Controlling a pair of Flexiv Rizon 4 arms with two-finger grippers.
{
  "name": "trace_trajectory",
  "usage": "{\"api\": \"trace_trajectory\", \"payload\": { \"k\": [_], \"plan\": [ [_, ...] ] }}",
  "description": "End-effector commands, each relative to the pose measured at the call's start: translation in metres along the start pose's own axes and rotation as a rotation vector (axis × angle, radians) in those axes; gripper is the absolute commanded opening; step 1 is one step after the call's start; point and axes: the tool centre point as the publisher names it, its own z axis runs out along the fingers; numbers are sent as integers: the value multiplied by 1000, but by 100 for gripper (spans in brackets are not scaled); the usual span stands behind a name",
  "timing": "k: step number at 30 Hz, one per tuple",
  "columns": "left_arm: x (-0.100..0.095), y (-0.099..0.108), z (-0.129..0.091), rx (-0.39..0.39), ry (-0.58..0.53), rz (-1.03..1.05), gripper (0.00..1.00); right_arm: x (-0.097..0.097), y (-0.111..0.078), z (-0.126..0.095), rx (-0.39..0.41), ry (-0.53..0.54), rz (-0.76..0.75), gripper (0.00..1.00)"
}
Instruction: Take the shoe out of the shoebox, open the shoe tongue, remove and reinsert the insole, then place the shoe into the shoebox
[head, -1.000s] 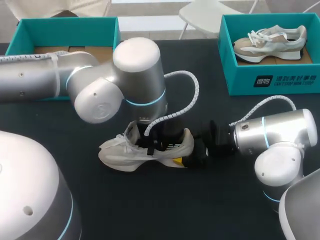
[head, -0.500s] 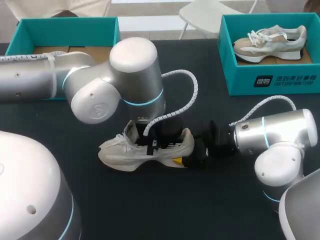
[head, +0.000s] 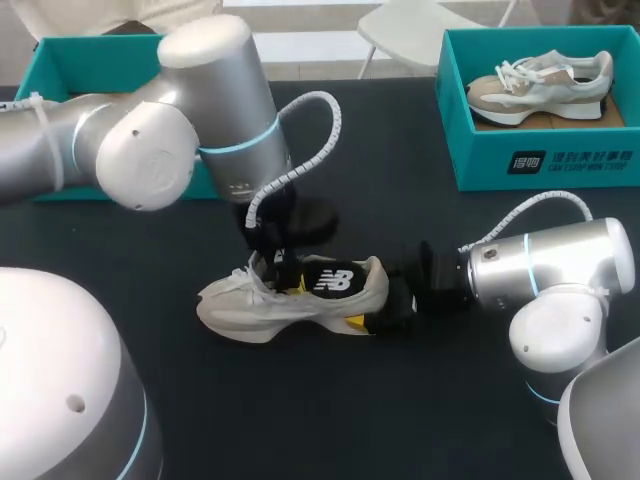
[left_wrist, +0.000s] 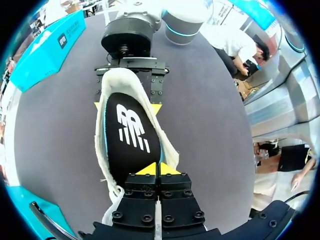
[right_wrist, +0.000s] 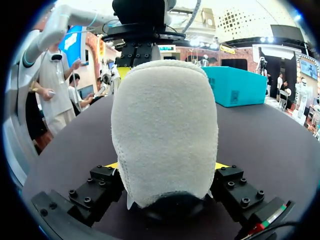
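The shoe (head: 250, 305) was stood near the middle of the counter (head: 400, 420), its heel clamped from both sides by the right gripper (right_wrist: 167, 165). The black insole (left_wrist: 132, 135), still inside the shoe, was pinched at its toe-side end by the left gripper (left_wrist: 160, 169).

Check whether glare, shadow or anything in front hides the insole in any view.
Head view: no glare on the insole, but the left arm covers its front end. Left wrist view: evenly lit, almost wholly shown ahead of the left gripper. Right wrist view: the shoe, heel-on, hides it entirely.
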Motion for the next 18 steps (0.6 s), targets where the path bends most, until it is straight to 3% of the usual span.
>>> {"api": "trace_trajectory", "payload": {
  "k": [1,8,18],
  "plan": [
    [3,12,-11,34,-23,-10,0,3,-6,-1,5,-3,3,0],
    [-8,14,-15,50,-17,-9,0,3,-6,-1,5,-3,3,0],
    [-10,-6,-33,80,21,42,0,3,-6,-1,5,-3,3,0]
  ]
}}
